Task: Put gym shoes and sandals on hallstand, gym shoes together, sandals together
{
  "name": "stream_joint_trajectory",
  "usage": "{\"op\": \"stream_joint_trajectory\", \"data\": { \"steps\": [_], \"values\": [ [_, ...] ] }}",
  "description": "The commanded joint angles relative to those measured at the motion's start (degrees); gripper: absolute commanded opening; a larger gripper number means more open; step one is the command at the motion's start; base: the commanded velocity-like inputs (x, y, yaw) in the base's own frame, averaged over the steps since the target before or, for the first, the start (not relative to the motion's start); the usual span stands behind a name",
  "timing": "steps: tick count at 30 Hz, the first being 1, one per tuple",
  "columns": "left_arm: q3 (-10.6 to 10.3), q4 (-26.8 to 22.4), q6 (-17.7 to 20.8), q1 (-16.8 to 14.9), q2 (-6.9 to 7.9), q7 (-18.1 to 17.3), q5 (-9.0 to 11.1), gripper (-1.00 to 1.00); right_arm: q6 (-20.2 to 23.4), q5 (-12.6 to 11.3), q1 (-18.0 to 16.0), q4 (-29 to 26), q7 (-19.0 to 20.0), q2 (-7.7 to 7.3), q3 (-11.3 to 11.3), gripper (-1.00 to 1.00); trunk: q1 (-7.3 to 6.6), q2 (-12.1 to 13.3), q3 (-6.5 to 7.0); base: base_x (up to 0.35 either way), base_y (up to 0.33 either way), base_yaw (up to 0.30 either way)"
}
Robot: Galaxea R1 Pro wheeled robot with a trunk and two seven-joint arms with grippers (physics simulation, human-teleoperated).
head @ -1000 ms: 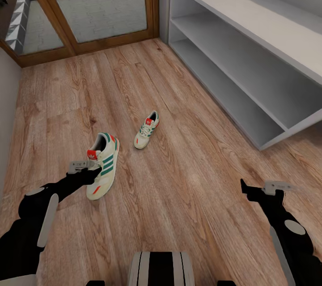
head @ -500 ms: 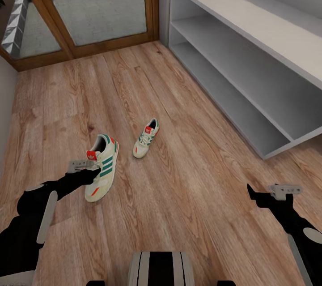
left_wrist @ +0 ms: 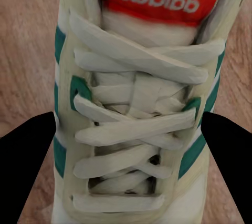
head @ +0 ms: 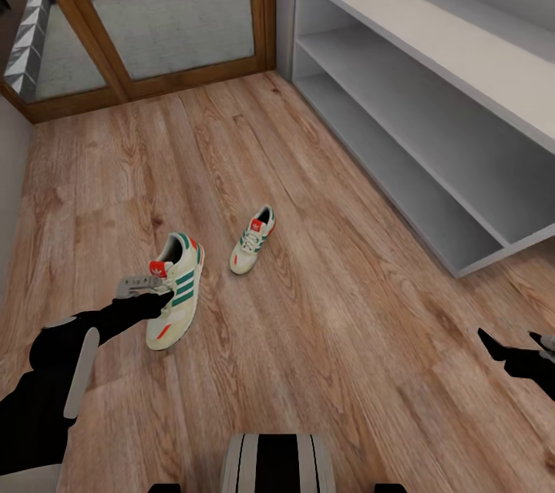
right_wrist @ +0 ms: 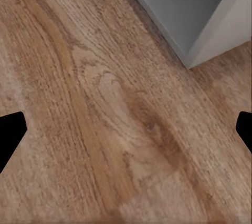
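Note:
One white gym shoe [head: 177, 288] with green stripes is raised a little off the corridor floor [head: 331, 323], my left gripper [head: 164, 294] shut on it. In the left wrist view its laces [left_wrist: 136, 119] sit between my two black fingers [left_wrist: 26, 166]. The other gym shoe [head: 253, 240] lies on the planks a short way to the right. The hallstand [head: 432, 45] stands at the right with bare shelves; its low corner [right_wrist: 231, 24] shows close to my right gripper [head: 512, 340], which is open over bare floor [right_wrist: 105, 119]. The sandals are out of view.
A glass door in a wooden frame [head: 154, 22] closes the corridor's far end. A wall [head: 6, 192] runs along the left. My base [head: 277, 462] shows at the bottom edge. Wide open planks lie between the shoes and the hallstand.
My right arm has swung out to the right and lower, almost leaving the head view. The view shifted slightly. The left gripper keeps its hold on the shoe.

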Motion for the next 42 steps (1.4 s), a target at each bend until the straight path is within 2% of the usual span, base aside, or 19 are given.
{"op": "stream_joint_trajectory", "data": {
  "steps": [1, 5, 10, 34, 42],
  "values": [
    [0.0, 0.0, 0.0, 0.0, -0.03, 0.0, -0.1, -1.0, 0.0, 0.0, 0.0, 0.0, 0.0, 0.08, 0.2, 1.0, 0.0, 0.0, -0.01, 0.0, 0.0, 0.167],
    [0.0, 0.0, 0.0, 0.0, -0.11, 0.0, -0.1, -1.0, 0.0, 0.1, -0.2, 0.1, -0.7, 1.33, 1.8, 1.0, 0.0, 0.0, -0.08, 0.0, 0.0, 0.222],
    [-0.1, 0.0, 0.0, 0.0, -0.17, 0.0, -0.1, -1.0, 0.0, 0.2, -0.3, 0.1, -3.9, 2.12, 3.0, 1.0, 0.0, 0.0, -0.2, 0.0, 0.0, 0.254],
    [-0.3, 0.0, 0.0, 0.0, -0.35, 0.1, -0.1, -1.0, 0.0, 0.7, -0.3, 0.1, -6.9, 2.33, 4.3, 1.0, 0.0, 0.0, -0.93, 0.0, 0.0, 0.267],
    [-0.3, 0.0, 0.0, 0.0, -0.33, 0.0, -0.1, -1.0, 0.1, 0.7, -0.3, 0.1, -7.1, 2.34, 4.4, 1.0, 0.0, 0.0, -1.23, 0.0, 0.0, 0.154]
  ]
}}
